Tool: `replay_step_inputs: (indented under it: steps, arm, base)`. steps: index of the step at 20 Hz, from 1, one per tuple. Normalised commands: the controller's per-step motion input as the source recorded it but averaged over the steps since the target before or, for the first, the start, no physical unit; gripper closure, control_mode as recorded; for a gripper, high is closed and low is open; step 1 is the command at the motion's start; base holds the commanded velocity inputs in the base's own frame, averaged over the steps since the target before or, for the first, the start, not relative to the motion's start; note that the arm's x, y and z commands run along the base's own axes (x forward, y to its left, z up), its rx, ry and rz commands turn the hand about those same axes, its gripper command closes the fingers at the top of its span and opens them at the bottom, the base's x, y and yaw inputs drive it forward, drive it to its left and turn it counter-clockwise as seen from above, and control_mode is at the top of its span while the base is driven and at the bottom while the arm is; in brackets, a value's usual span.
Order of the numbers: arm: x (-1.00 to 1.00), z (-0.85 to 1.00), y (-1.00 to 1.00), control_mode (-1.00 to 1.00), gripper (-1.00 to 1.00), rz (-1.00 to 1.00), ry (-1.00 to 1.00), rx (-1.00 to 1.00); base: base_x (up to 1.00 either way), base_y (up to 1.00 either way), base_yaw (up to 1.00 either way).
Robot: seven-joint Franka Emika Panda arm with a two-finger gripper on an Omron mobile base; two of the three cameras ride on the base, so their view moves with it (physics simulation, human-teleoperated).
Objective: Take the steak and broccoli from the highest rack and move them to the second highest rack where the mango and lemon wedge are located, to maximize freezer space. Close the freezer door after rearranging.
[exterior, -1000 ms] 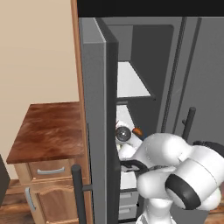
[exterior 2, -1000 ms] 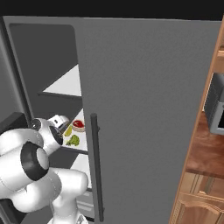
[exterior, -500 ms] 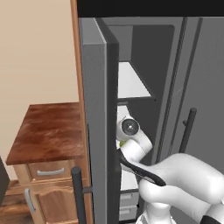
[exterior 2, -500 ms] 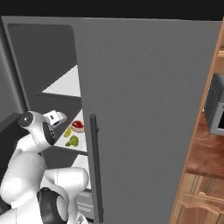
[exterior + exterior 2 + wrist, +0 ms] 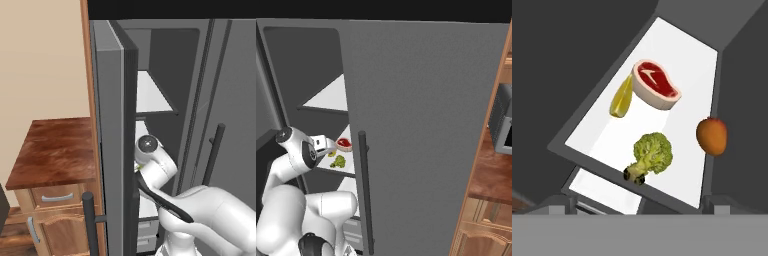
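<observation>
- Four small foods lie together on one thin flat white shelf panel (image 5: 682, 55) inside the tall grey freezer with a dark grey interior (image 5: 301, 65).
- In the hand view, the steak, a flat red slab with a pale cream rim (image 5: 656, 85), lies toward the far end of that shelf.
- A yellow lemon wedge (image 5: 621, 97) lies just beside the steak, its tip touching or nearly touching the cream rim.
- A green broccoli floret with a pale stalk (image 5: 650, 157) lies nearer the camera, its stalk end at the shelf's front edge.
- A smooth orange-red mango, shaped like a ball (image 5: 712, 135), sits at the shelf's side edge, apart from the other three.
- In the right base view, the steak and broccoli show on the shelf below the topmost white shelf panel (image 5: 328, 97), which looks bare.
- The white arm's claw (image 5: 328, 145) hangs just in front of this lower shelf, near the steak; its fingers stand apart and hold nothing.
- In the left base view, the arm's round white wrist joint (image 5: 149, 145) reaches into the cabinet past the open grey slab door (image 5: 112, 140).
- A second grey door with a long dark vertical bar handle (image 5: 363, 190) fills much of the right base view.
- A wooden drawer cabinet with a reddish-brown top (image 5: 55, 150) stands to the left of the freezer.
</observation>
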Motion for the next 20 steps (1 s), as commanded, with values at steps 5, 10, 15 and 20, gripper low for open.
replay_step_inputs:
  steps: [5,10,15,20]
  arm:
    - [0.00,0.14,-0.26,-1.00,-1.00,0.02,0.00,0.00]
    - [-0.01,0.09,-0.28,-1.00,-1.00,0.07,-0.01,0.07]
    - [-0.42,0.23,-0.15,-1.00,-1.00,0.03,-0.13,0.12]
    - [-0.98,0.41,-0.07,-1.00,-1.00,0.02,-0.21,0.20]
  base:
    - [0.00,0.00,0.00]
    - [0.00,0.00,0.00]
    - [0.00,0.00,0.00]
    - [0.00,0.00,0.00]
